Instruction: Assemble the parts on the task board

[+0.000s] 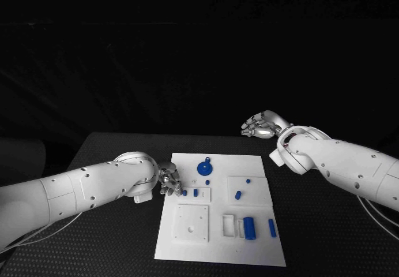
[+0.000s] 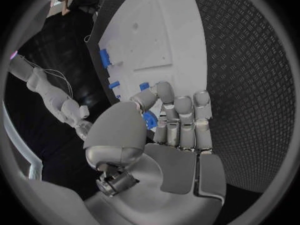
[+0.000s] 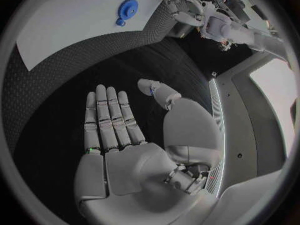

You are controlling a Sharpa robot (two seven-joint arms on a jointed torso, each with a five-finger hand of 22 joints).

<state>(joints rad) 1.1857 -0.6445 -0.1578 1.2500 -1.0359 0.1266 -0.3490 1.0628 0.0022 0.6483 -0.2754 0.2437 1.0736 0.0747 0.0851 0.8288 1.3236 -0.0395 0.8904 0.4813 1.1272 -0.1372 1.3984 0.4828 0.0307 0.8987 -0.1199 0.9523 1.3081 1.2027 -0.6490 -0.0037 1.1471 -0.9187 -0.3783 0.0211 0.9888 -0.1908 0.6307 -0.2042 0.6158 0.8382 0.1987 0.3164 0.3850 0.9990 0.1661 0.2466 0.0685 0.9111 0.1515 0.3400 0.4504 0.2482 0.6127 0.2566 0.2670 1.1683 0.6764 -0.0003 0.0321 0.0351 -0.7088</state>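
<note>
Blue part (image 2: 150,120) pinched in left hand (image 2: 164,135), beside task board (image 1: 249,245)

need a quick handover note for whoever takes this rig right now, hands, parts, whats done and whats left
Left hand: at the left edge of the task board, pinching a small blue part between thumb and fingers.
Right hand: open, fingers spread, holding nothing, raised beyond the board's far right corner.
Parts: a round blue disc part at the far end of the board; small blue pieces near the left hand; two blue pieces on the right-centre plate; a blue block and a blue bar at the near right.
Done: I cannot tell which parts are seated.
Left: place the held part, then the loose ones.
</note>
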